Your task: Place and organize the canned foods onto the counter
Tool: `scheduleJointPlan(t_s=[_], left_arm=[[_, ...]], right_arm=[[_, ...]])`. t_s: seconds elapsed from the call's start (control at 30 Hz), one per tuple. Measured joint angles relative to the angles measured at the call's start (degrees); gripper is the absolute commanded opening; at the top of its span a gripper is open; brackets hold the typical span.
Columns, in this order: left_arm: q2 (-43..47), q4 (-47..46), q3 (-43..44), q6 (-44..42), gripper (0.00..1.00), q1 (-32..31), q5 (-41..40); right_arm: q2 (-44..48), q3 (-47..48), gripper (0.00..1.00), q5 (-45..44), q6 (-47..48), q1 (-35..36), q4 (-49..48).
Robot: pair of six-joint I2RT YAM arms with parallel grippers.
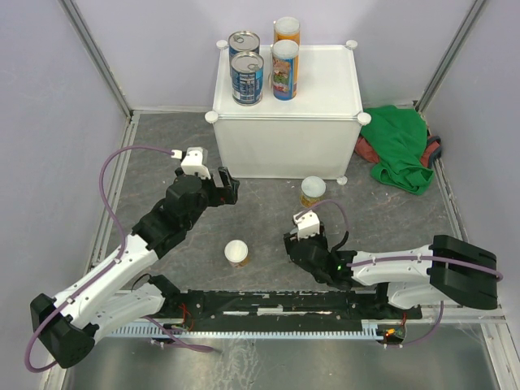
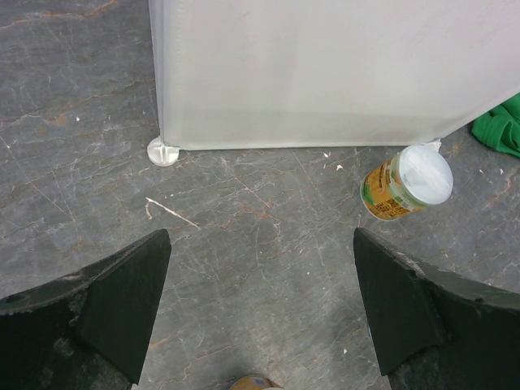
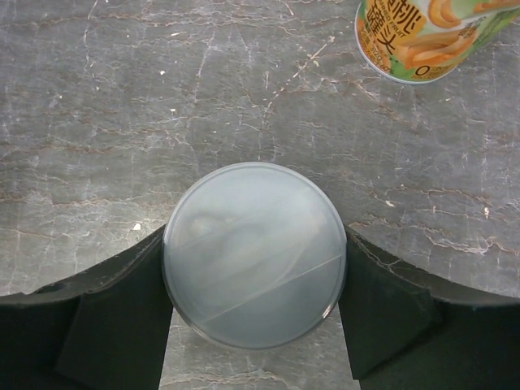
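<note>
pale-lidded can [image 3: 253,253], pinched in right gripper [image 3: 253,244]

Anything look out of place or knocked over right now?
Only the green cloth, bunched in a heap beside the right side of the counter. All visible cans stand upright, with nothing spilled.
</note>
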State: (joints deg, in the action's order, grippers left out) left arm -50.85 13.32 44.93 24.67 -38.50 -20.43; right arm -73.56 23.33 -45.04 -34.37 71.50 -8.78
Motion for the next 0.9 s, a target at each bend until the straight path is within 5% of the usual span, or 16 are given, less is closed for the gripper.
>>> scheduleJointPlan(t_s=[0.27,0.9], left_arm=[[-0.2,0.0,0.0,0.0,0.99,0.0,0.0],[-0.1,0.3,0.1,0.0,0.99,0.0,0.0]], right_arm=[[2.8,2.1,0.09,1.8,4.8,0.7,4.6],[8.3,31.3,0.04,-0.5,21.1,0.8,16.6]])
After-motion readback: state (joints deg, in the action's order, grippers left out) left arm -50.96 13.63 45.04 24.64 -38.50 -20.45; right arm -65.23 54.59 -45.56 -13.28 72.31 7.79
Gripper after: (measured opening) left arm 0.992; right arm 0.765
